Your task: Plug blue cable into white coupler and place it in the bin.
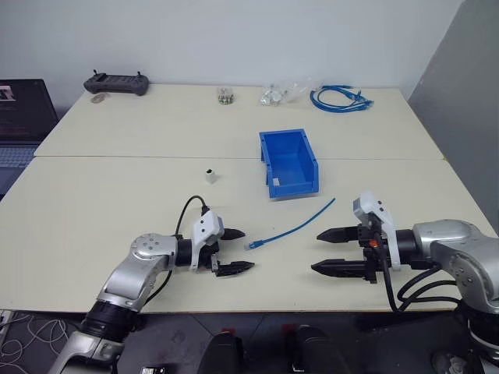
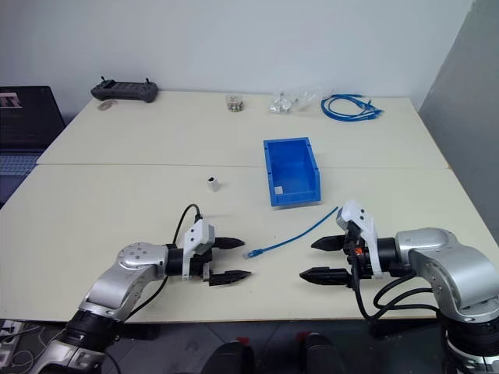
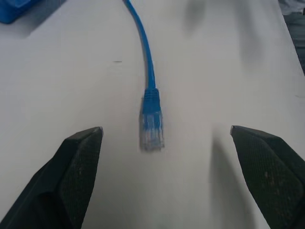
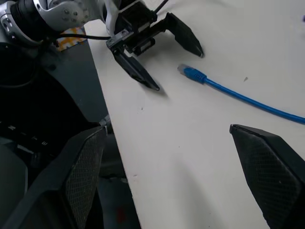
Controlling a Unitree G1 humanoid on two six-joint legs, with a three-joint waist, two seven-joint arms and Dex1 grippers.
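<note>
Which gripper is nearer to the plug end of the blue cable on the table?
Left. The left gripper sits open right beside the plug of the blue cable, which lies just ahead of its fingertips. The right gripper, also open, is further off, beyond the cable's middle stretch.

A dark laptop point(image 1: 22, 117) at the far left is cut off by the picture's edge, and the clear bagged small parts point(image 1: 282, 94) and a small jar point(image 1: 226, 95) at the table's far side are too small to identify.
</note>
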